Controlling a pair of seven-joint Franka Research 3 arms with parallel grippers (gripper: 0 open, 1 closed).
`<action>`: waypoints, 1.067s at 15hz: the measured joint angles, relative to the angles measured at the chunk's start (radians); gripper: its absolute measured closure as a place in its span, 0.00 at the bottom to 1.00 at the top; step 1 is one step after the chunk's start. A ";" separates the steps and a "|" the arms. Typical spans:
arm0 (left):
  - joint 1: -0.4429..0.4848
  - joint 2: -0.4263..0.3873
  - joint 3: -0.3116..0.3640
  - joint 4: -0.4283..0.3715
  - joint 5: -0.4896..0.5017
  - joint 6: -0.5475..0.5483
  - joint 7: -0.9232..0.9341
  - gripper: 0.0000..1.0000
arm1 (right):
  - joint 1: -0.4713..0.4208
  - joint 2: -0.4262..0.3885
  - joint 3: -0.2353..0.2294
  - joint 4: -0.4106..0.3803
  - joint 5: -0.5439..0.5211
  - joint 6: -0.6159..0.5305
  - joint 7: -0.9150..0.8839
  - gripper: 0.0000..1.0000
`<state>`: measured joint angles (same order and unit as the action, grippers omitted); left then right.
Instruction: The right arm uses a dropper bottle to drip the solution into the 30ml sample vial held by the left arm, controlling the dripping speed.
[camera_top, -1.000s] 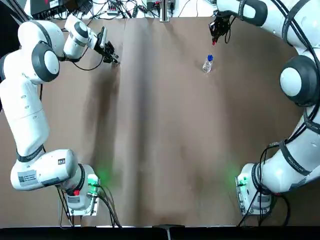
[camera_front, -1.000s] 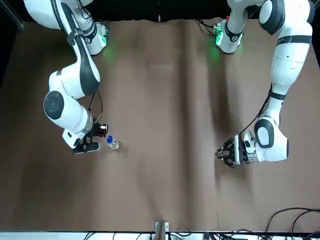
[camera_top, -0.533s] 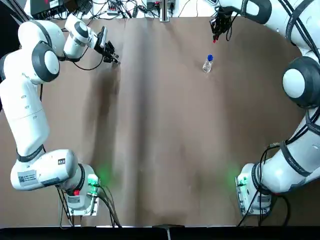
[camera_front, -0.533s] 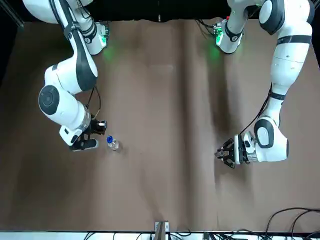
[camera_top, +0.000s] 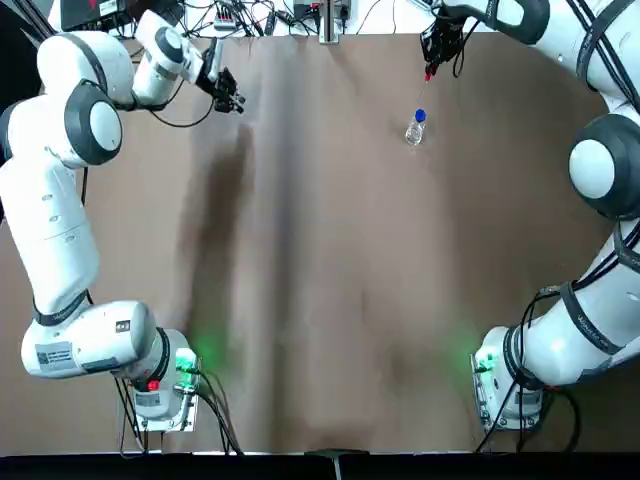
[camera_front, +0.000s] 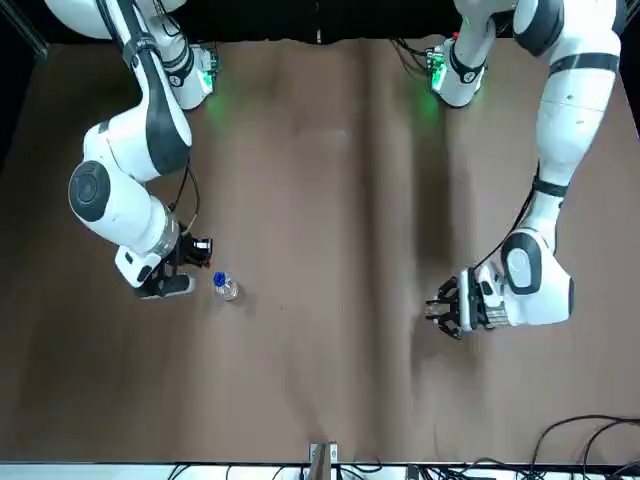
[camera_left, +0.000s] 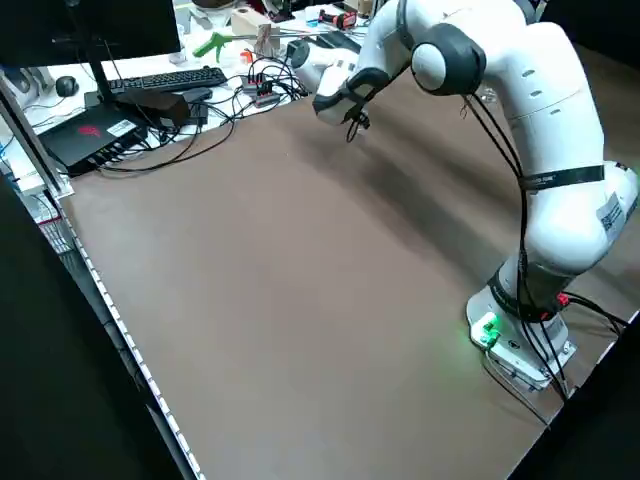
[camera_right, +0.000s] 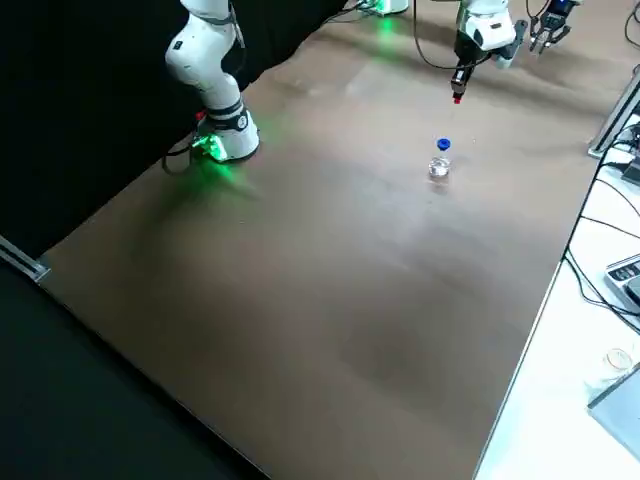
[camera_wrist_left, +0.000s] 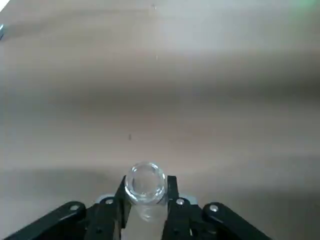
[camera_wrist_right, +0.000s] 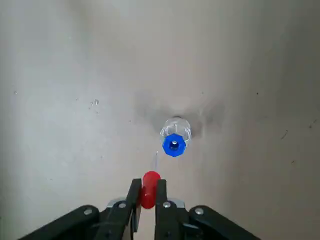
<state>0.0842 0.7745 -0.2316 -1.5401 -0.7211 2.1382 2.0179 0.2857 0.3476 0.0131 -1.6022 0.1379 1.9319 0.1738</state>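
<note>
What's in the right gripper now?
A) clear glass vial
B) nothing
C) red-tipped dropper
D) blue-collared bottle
C: the right gripper pinches the red bulb of the dropper, while the blue-collared bottle stands apart on the table.

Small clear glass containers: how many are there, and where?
2. The blue-collared bottle stands on the table near the right arm's end effector, which grips the red-tipped dropper; the vial is gripped by the left end effector.

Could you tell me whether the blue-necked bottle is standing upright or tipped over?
Upright: the bottle stands on the table, blue neck on top.
</note>
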 joint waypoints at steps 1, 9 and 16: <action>-0.026 -0.013 0.002 0.000 0.000 0.002 -0.037 0.68 | 0.000 -0.001 0.000 0.000 0.000 0.000 0.009 0.84; -0.199 -0.063 0.004 0.032 0.231 0.050 -0.420 0.68 | -0.001 -0.010 -0.001 0.008 0.047 0.000 0.021 0.85; -0.366 -0.065 0.009 0.099 0.309 0.101 -0.650 0.68 | 0.000 -0.033 0.000 0.009 0.105 -0.001 0.023 0.85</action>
<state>-0.2823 0.7100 -0.2228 -1.4407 -0.4122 2.2394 1.3683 0.2855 0.3150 0.0135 -1.5934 0.2425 1.9309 0.1971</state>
